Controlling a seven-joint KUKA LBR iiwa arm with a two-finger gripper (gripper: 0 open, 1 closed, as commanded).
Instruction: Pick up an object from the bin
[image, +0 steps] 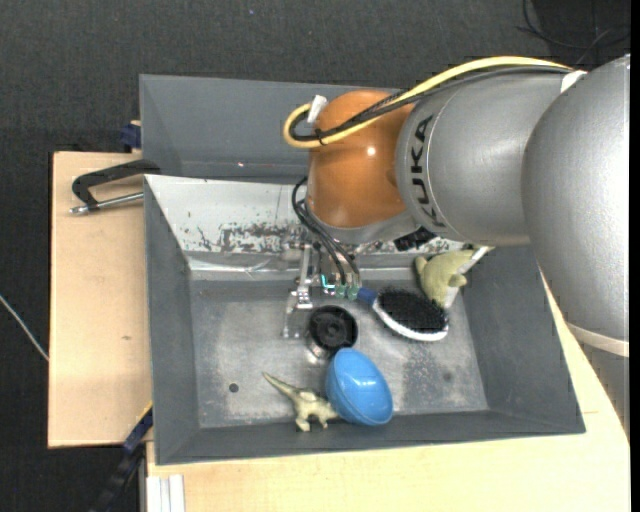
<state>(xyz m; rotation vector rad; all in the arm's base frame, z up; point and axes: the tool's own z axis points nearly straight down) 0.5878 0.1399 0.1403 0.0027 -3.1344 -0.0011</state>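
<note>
Grey sheet metal makes up the bin (165, 300), its walls sloping down to a flat, scuffed floor. From the floor's centre, the whole stretch toward 9 o'clock is bare and offers the widest free room; the left wall rises clear of everything.

Toward 7 o'clock, close to the near wall, lies a small tan dinosaur (305, 405) with its thin tail pointing to 10 o'clock across open floor.

Near the centre, the gripper (300, 310) hangs low over the floor, a metal piece under a bundle of thin cables (325, 258). Whether it is spread or pressed together cannot be told.

Just beside it, at its 3 o'clock, sits a black round thing (331, 326) shaped like a thick disc with a hollow middle; touching or merely close, I cannot tell. At that disc's 5 o'clock, a glossy blue egg (358, 388) lies next to the dinosaur's head and crowds the near edge.

At the disc's 3 o'clock, a black oval brush (412, 314) with a white rim and a blue handle points its handle back toward the gripper. Beyond it, at 1 o'clock against the far right corner, rests a pale yellowish toy (443, 275).

Above, the orange cover (350, 170) and the broad silver arm (480, 150) overhang the far wall and the right side.
</note>
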